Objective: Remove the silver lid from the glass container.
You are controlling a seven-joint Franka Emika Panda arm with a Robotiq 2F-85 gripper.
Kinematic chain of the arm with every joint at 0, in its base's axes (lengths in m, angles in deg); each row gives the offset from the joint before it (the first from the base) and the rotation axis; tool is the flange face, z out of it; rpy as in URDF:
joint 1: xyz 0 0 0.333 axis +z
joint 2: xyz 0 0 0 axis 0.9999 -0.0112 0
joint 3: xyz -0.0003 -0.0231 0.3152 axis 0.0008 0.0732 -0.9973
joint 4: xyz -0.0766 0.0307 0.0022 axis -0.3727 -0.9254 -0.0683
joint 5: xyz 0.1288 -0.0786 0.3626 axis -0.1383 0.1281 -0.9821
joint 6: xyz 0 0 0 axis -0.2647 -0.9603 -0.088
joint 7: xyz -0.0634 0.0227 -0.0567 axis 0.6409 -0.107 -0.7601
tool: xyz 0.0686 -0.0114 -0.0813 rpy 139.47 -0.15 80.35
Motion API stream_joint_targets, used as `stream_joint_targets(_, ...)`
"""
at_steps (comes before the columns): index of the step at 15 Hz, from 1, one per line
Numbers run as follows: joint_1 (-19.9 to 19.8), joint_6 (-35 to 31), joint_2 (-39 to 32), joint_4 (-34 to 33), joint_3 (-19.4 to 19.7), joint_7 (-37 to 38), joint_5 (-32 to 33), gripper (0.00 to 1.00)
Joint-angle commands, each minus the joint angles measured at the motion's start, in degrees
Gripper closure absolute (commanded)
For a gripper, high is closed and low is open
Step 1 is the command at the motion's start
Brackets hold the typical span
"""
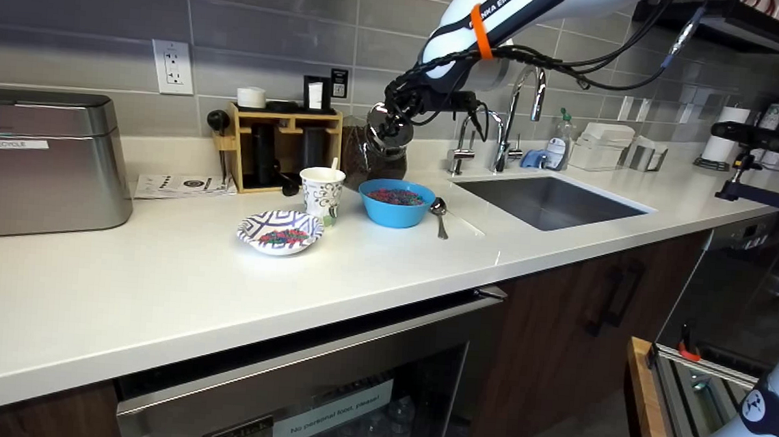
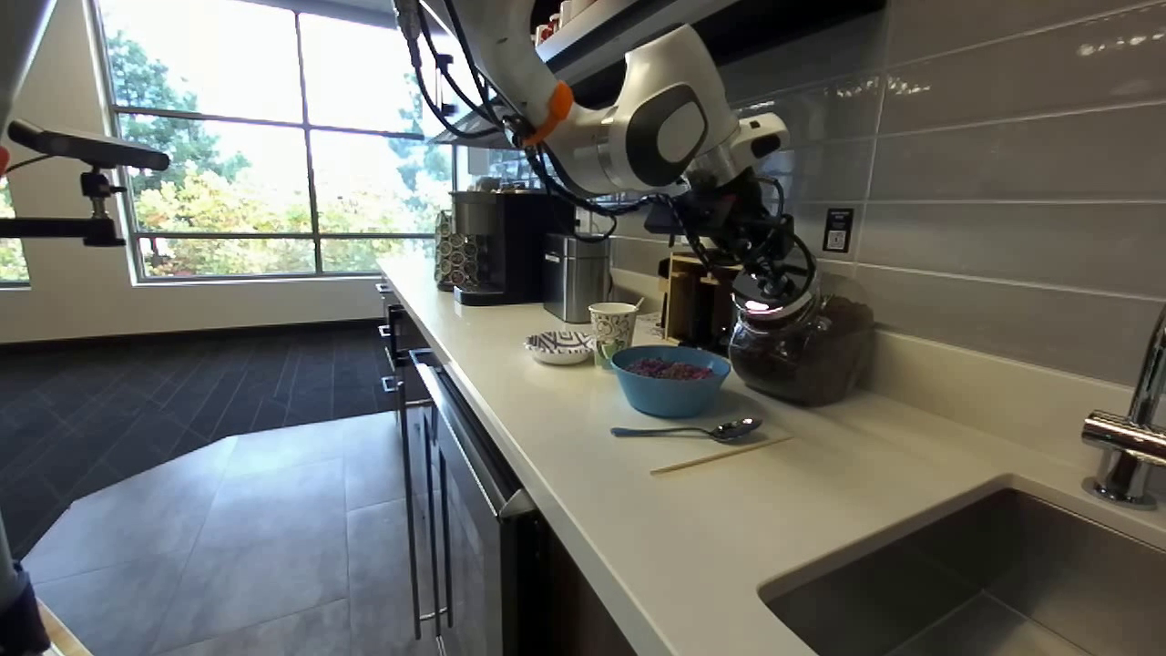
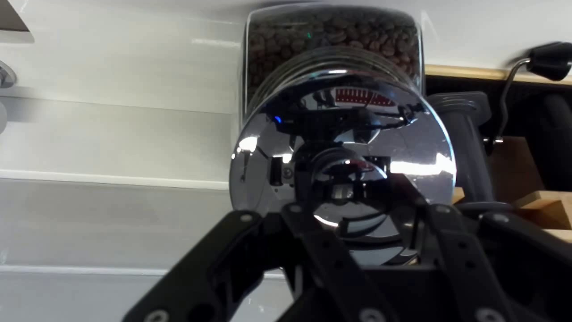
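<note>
The glass container (image 3: 277,47) holds dark reddish-brown beans and stands against the backsplash, also in both exterior views (image 1: 360,168) (image 2: 833,351). The shiny round silver lid (image 3: 418,134) is at its slanted mouth, also visible in both exterior views (image 1: 403,137) (image 2: 758,305). My gripper (image 3: 351,190) has one finger on each side of the lid's round knob, close against it, and looks shut on it. In both exterior views the gripper (image 1: 391,117) (image 2: 774,278) is at the lid's front. Dark fingers and reflections blur the contact. I cannot tell whether the lid touches the rim.
A blue bowl (image 1: 393,212), paper cup (image 1: 322,197), patterned dish (image 1: 280,246) and spoon (image 1: 439,214) stand in front of the jar. A wooden organizer (image 1: 293,121) is beside it. The sink (image 1: 548,202) and faucet (image 1: 505,130) are on its other side.
</note>
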Motion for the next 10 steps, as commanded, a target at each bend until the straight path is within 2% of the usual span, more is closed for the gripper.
stream_joint_targets(1,2.63,1.12,4.27,4.4,2.46,3.09,2.22,0.79)
stream_joint_targets(4,3.47,10.22,8.95,6.97,2.57,3.05,2.57,0.79)
stream_joint_targets(5,2.25,14.01,10.28,7.23,1.02,2.79,2.64,0.79)
stream_joint_targets(10,1.1,35.84,14.02,4.24,-1.24,1.09,-0.01,0.79)
